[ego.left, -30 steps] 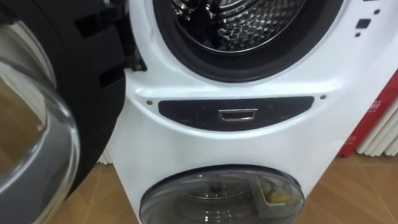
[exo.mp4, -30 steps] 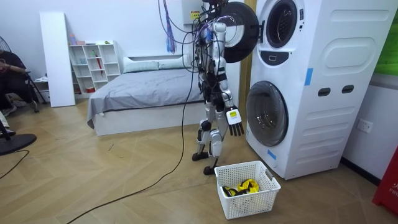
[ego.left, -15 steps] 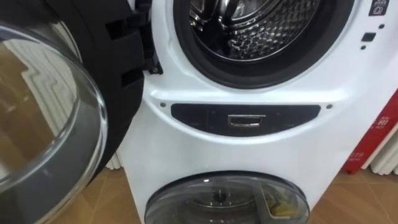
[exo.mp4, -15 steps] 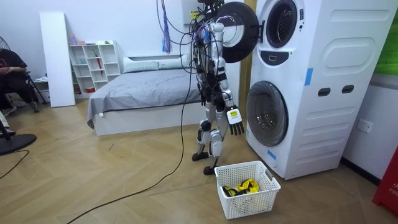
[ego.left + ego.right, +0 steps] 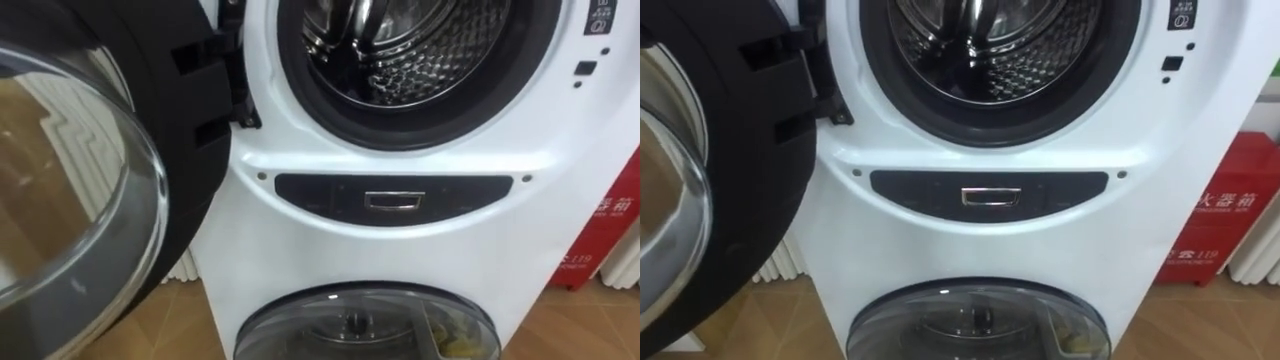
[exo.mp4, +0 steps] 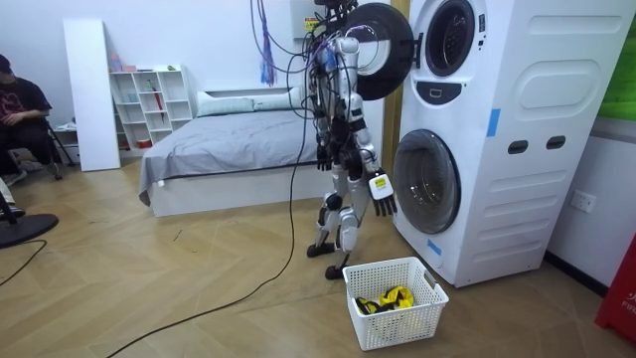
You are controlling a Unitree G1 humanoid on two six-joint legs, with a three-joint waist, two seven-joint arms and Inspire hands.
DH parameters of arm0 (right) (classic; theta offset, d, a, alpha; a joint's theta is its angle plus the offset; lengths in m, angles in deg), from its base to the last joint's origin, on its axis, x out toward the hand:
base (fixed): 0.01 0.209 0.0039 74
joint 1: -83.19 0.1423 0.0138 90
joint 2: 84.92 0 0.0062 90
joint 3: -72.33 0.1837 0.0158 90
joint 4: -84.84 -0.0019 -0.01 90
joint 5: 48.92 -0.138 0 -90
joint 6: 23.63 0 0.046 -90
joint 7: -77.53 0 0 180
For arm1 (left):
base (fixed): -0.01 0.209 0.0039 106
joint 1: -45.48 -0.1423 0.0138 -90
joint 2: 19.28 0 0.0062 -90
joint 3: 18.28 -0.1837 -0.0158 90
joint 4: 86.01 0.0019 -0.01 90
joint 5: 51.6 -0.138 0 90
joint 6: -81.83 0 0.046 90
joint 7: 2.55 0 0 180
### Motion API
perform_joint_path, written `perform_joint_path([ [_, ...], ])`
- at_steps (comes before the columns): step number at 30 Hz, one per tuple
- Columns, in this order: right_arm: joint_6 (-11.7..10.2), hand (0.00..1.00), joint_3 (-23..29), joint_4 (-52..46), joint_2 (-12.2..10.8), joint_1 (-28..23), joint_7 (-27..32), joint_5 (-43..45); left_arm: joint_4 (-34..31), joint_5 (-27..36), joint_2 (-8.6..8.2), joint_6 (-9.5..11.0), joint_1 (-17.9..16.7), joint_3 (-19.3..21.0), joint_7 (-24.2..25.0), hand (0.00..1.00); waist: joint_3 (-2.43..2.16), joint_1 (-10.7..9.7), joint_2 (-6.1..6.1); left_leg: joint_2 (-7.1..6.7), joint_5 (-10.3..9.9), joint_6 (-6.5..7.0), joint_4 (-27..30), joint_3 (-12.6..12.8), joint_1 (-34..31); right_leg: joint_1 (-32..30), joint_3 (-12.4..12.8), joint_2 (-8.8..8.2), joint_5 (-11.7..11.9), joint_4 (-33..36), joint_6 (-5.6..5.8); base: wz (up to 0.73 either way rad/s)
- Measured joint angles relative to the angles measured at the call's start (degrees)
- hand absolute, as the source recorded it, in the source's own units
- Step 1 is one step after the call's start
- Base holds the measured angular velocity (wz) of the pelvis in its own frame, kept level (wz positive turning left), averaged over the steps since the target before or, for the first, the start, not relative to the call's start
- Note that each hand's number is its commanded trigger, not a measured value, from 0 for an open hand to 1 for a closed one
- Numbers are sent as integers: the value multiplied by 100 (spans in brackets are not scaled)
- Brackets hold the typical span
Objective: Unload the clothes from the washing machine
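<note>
Washing machine (image 5: 400,250) faces robot, door (image 5: 185,150) swung left; right robot hand (image 6: 383,198) hangs slack-fingered.

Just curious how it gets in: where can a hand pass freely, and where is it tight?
The upper drum mouth is open, ringed by its dark seal; the swung-out door crowds its left side. Bare floor lies around the basket.

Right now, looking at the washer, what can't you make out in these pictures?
Upper drum: its top is cut off by the eye views' upper edge, so whether clothes are left inside is unclear.
Lower door: something yellowish behind the glass, cut by the lower edge, unidentifiable.
Basket, room view: yellow and black contents too small to identify.
Control panel: markings too faint to read.
</note>
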Motion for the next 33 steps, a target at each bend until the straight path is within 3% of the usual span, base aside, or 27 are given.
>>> perform_joint_path([
  [3,-2,0,31,-30,45,79,-18,282,-36,-138,-61,-16,57,14,155,0,-7,13,100,195,34,-34,1205,-303,-623,-68,-27,109,1,33,-135,-18],
  [5,-2,0,61,-60,109,86,-22,384,-82,-196,-89,-20,108,31,202,0,3,-19,135,317,59,-53,1689,-324,-760,-78,-36,188,-8,61,-235,-12],
  [6,0,0,56,-70,172,82,-17,427,-126,-223,-91,-26,143,37,265,0,2,-33,238,353,128,-114,2198,-375,-730,-97,-40,249,-54,170,-292,-8],
  [7,0,0,57,-87,188,82,-13,418,-169,-224,-82,-28,183,45,282,0,4,-54,271,350,153,-139,2362,-412,-659,-125,-46,263,-74,228,-310,0],
  [9,-9,0,59,-141,183,136,2,422,-269,-192,-14,-3,419,59,283,0,15,-89,266,246,175,-194,2264,-479,-290,-372,-120,272,-116,497,-362,13],
  [10,-22,0,58,-155,160,198,-2,414,-337,-163,31,17,580,53,271,0,19,-174,227,225,177,-275,1802,-557,9,-528,-205,276,-116,600,-366,44],
  [11,-52,0,61,-164,149,222,-3,423,-375,-88,49,73,797,43,267,0,21,-215,253,240,-6,-453,1171,-641,324,-644,-334,278,-78,607,-369,49],
  [13,-81,0,49,-237,158,250,-13,452,-408,-53,43,201,1054,-71,268,0,44,-216,241,235,-201,-442,425,-805,660,-835,-481,277,20,589,-360,37],
  [15,-136,0,48,-282,151,287,-20,473,-410,-46,26,328,1272,-248,296,0,33,-211,252,265,-443,-367,-431,-923,813,-1122,-614,267,222,583,-331,26],
  [16,-138,0,48,-316,148,289,-17,476,-408,-38,18,348,1298,-257,300,0,30,-194,256,254,-464,-340,-644,-928,851,-1191,-625,263,285,579,-310,5],
  [17,-146,0,53,-348,149,313,-17,504,-403,21,8,359,1316,-267,306,0,41,-169,302,187,-502,-260,-947,-918,842,-1313,-630,255,440,522,-262,-6],
  [18,-144,0,72,-408,144,320,-20,636,-404,23,11,356,1308,-269,331,0,24,-157,293,102,-493,-96,-1041,-903,732,-1413,-597,212,644,436,-214,-10],
  [20,-144,0,124,-498,150,316,-76,850,-388,25,15,357,1171,-270,400,0,-22,-172,232,-99,-356,146,-1042,-872,571,-1458,-530,60,992,200,-128,-12],
  [22,-140,0,138,-512,179,335,-73,915,-201,80,10,378,1063,-272,430,0,-17,-155,245,-274,-247,337,-1060,-730,494,-1461,-442,-59,1363,-20,-54,-23],
  [23,-134,0,135,-516,181,359,-73,918,-1,281,33,398,1024,-245,430,0,-15,-157,248,-397,-155,450,-1065,-639,433,-1461,-344,-154,1628,-184,13,-25],
  [24,-126,0,120,-539,176,369,-73,941,90,474,67,402,941,-230,416,0,-24,-174,244,-491,-73,531,-1036,-515,339,-1462,-326,-258,1813,-288,156,-5],
  [25,-126,0,129,-553,177,352,-66,897,110,540,88,400,904,-250,405,0,-26,-216,254,-492,-52,542,-986,-360,287,-1467,-341,-364,1739,-161,222,39],
  [26,-88,0,206,-551,196,276,-51,761,120,695,122,401,868,-305,389,0,-2,-289,282,-485,23,548,-977,-204,268,-1435,-364,-544,1215,533,302,58],
  [27,-45,0,248,-549,213,245,-52,693,119,701,136,404,844,-343,374,0,-3,-298,246,-481,82,539,-1027,-147,281,-1394,-365,-633,957,906,346,69],
  [28,8,0,242,-547,245,247,-52,615,118,708,154,411,829,-338,356,0,-22,-277,227,-468,203,525,-1162,19,316,-1244,-351,-804,536,1500,384,56],
  [29,3,0,224,-527,245,248,-51,537,111,801,169,412,829,-338,349,0,-12,-255,193,-464,315,499,-1289,178,362,-921,-324,-953,214,1728,450,47],
  [30,-3,0,176,-454,231,253,-66,457,98,921,171,413,832,-325,344,0,-19,-176,144,-470,392,457,-1352,355,369,-569,-227,-1024,-35,1670,506,23],
  [31,-3,0,121,-408,221,272,-75,422,93,939,168,416,829,-305,341,0,-26,-94,107,-483,413,434,-1357,424,360,-436,-159,-1030,-128,1574,546,-16],
  [33,-5,0,-44,-327,159,353,-151,413,100,1090,138,413,815,-67,345,0,-40,106,-20,-547,478,313,-1298,512,258,-136,-23,-931,-274,671,626,-35],
])
